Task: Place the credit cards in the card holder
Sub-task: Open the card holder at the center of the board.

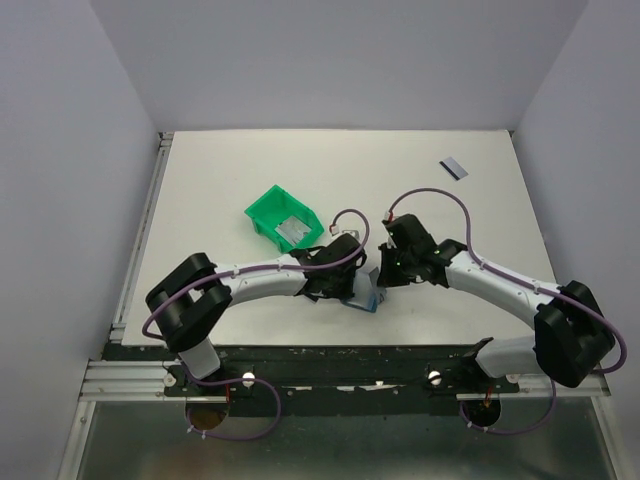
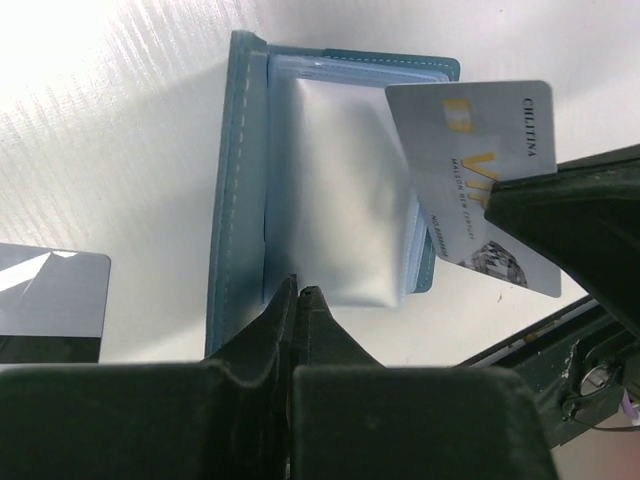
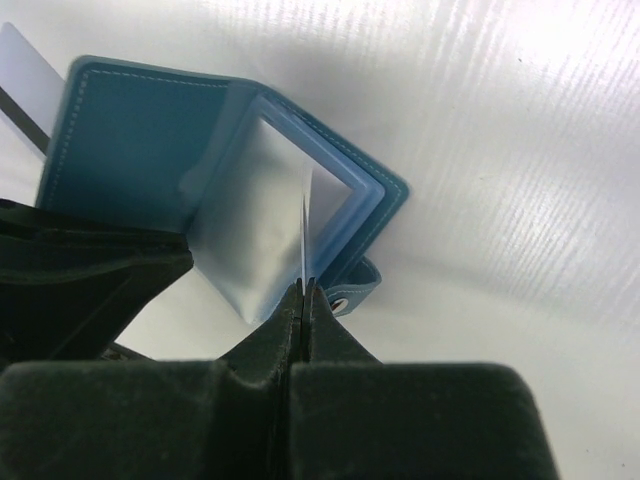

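The slate-blue card holder (image 2: 238,180) lies open on the white table between both grippers (image 1: 366,298). Its clear sleeves bulge upward. My left gripper (image 2: 300,292) is shut on the lower edge of a clear sleeve. A silvery credit card (image 2: 480,170) with gold print is pinched in my shut right gripper (image 3: 305,290), tilted over the holder's right edge. In the right wrist view that card (image 3: 305,235) shows edge-on against the open card holder (image 3: 130,130). Another credit card (image 2: 50,290) with a dark stripe lies flat just left of the holder.
A green plastic bin (image 1: 262,210) stands behind the left arm with a grey card (image 1: 293,230) inside. One more striped card (image 1: 453,169) lies at the far right of the table. The table's front edge and black rail run just in front of the holder.
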`<control>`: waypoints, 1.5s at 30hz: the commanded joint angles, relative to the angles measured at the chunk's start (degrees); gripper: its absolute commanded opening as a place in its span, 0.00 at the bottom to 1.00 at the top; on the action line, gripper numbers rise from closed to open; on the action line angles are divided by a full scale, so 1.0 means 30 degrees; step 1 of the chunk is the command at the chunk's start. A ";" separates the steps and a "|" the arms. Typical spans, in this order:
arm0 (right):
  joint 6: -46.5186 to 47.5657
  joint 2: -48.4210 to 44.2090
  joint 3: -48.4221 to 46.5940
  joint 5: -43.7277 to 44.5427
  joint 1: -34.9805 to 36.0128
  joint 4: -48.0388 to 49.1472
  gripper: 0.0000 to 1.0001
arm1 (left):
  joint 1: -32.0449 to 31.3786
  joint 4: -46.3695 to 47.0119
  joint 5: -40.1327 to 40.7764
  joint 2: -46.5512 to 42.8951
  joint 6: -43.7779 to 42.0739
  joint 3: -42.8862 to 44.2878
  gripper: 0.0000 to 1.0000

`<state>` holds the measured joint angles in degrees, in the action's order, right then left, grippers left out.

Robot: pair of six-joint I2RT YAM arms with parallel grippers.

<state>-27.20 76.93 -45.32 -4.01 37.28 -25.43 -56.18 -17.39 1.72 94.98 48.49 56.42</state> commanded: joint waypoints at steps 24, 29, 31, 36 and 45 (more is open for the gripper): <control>-0.7130 -0.3785 0.3913 0.2187 -0.0063 0.1472 0.00 | 0.0212 0.4535 -0.1304 -0.0809 0.0067 -0.3046 0.00; -0.8626 -0.4254 0.4969 0.2127 -0.0150 0.2412 0.00 | 0.0242 0.4331 -0.1480 -0.0518 0.0038 -0.2666 0.00; -0.9036 -0.4518 0.5407 0.2187 -0.0179 0.2675 0.00 | 0.0270 0.4360 -0.1509 -0.0517 0.0126 -0.2665 0.00; -0.9331 -0.5395 0.6491 0.2070 -0.0326 0.3728 0.00 | 0.0271 0.4419 -0.1158 -0.0897 0.0331 -0.3017 0.00; -0.9127 -0.8851 0.8016 0.2918 -0.0385 0.4317 0.01 | 0.0271 0.4126 -0.1216 -0.0430 0.0272 -0.2724 0.00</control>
<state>-54.43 54.28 -22.76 1.52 36.62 -13.93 -55.57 -4.38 -1.87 93.76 48.97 48.05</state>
